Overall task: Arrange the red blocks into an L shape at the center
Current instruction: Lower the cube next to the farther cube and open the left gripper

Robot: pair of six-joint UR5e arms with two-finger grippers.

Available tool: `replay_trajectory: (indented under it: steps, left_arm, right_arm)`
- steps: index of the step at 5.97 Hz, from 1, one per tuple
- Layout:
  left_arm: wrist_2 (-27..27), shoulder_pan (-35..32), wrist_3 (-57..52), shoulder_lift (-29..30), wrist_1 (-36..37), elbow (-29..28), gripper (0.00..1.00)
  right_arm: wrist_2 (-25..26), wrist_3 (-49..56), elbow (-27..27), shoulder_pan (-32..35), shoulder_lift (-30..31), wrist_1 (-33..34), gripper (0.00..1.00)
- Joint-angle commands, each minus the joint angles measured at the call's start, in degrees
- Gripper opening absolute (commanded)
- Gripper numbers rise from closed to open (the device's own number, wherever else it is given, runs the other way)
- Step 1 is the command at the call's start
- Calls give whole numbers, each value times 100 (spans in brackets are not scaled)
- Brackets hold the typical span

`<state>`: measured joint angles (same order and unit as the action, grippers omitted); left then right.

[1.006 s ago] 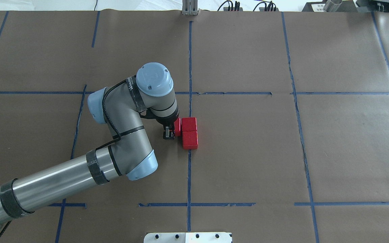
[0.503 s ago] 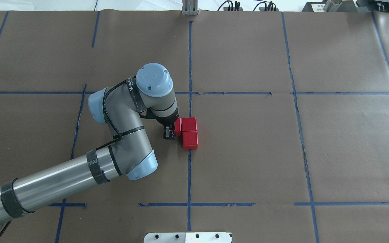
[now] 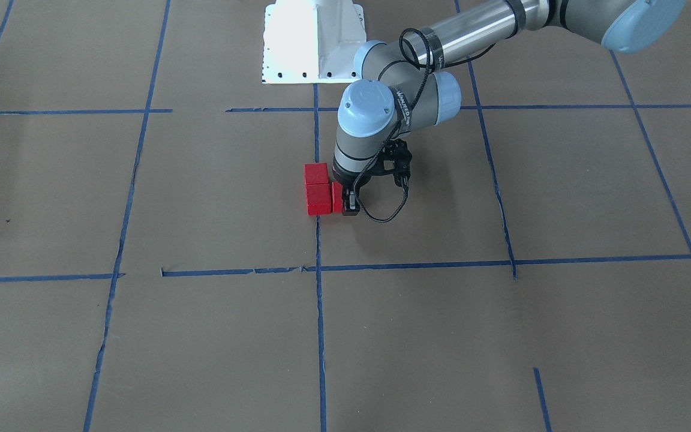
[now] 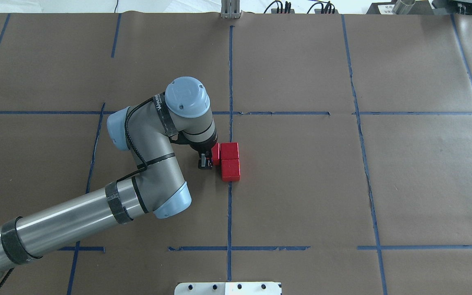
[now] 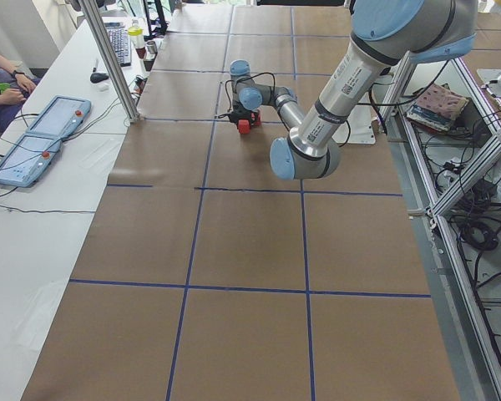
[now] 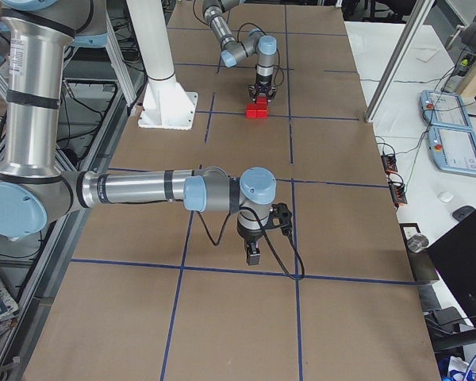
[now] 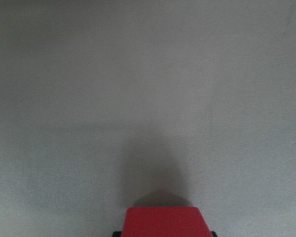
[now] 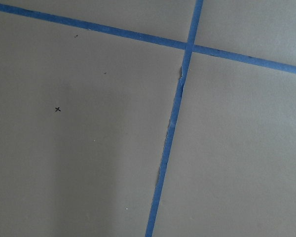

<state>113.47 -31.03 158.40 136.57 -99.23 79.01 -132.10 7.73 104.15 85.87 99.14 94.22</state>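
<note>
1. left end effector [image 4: 210,156] is low on the worktop [image 4: 301,184], closed on the third block [image 4: 216,153]; the wrist view shows that block seated in its grip.
2. the other two red blocks [image 4: 230,162] touch each other just to its right, one flush against the third block, on the blue tape line [image 4: 229,213] at the center [image 4: 256,155]; together they read as an l.
3. judgement: small, rigid, light cubes; glossy faces may slip. best hold is two opposite free faces, never one abutting a neighbour.
4. right end effector [image 6: 254,255]: well away from the blocks; open or closed, cannot tell.
</note>
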Motion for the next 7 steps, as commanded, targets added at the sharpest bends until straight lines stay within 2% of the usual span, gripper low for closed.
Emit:
replay_trajectory:
  steps: [1, 3, 4, 6, 7]
  left_arm:
    - [0, 0, -29, 27, 0, 0, 39]
    - [0, 0, -29, 27, 0, -9, 41]
    - [0, 9, -37, 19, 0, -9, 47]
    - [-9, 9, -360, 36, 18, -9, 100]
    - [9, 9, -380, 36, 35, 9, 100]
  right_arm:
    - [0, 0, -9, 0, 0, 0, 100]
    - [0, 0, 0, 0, 0, 0, 100]
    - [0, 0, 0, 0, 0, 0, 100]
    - [0, 0, 0, 0, -9, 0, 100]
    - [0, -8, 0, 0, -9, 0, 100]
